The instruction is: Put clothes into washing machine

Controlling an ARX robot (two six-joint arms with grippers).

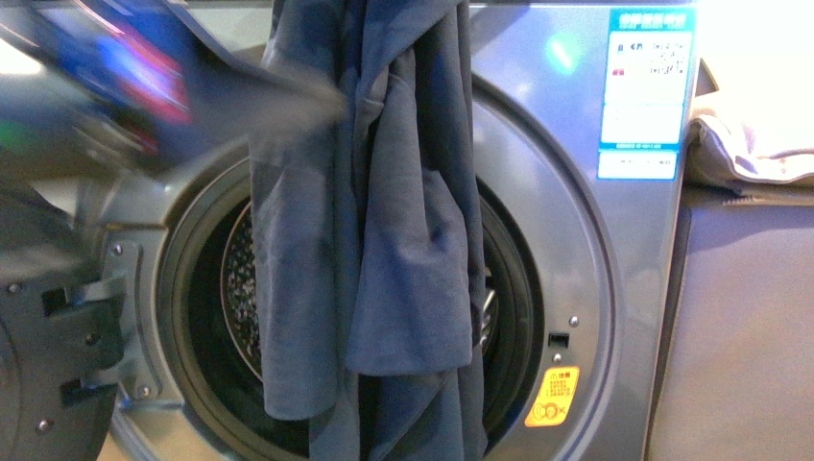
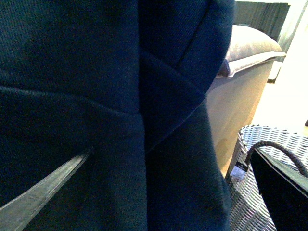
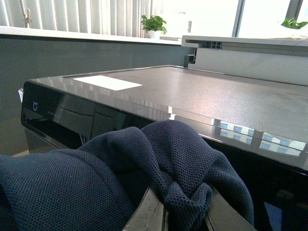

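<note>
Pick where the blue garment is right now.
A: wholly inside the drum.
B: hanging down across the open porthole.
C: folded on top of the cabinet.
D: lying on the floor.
B: the clothes hang down in front of the washing machine's open porthole.

clothes (image 1: 403, 240) plain slate-blue, unpatterned, washing machine (image 1: 566, 192) grey-silver, gasket (image 1: 182, 317) dark, drum (image 1: 240, 288) speckled steel, energy label (image 1: 645, 91) blue and white, warning sticker (image 1: 552, 396) orange-yellow, folded cloth (image 1: 749, 144) cream, cabinet (image 1: 739, 336) grey-beige, basket (image 2: 250, 202) grey-white weave
</note>
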